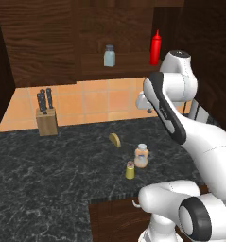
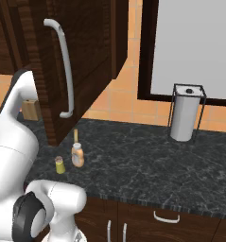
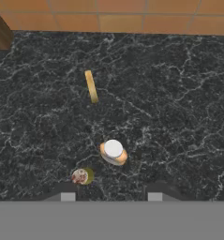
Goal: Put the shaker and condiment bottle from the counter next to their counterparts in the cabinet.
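Hand view looked straight down on the counter, with the bottle and the shaker both standing upright just above the gripper tips. The two fingers stood apart with nothing between them, though not widely spread; no object was held.

From the left base view, the shaker stood just in front of the bottle, almost touching it, near the counter's front edge. A small yellow disc lay further back, well apart from both. Up on the cabinet shelf the blue-grey shaker and the red bottle stood well apart, with bare shelf between them. The right base view showed the cabinet door swung open over the counter, close above the shaker and the bottle.

The step in hand looked like the first pick, with nothing moved yet. To do it well, the jaws would probably need to widen before descending, then centre on one item only. The pair stood so close that a finger coming down between them could tip the neighbour, so approaching from the outer sides seemed safer. Lifting straight up before swinging would likely keep clear of the open door.
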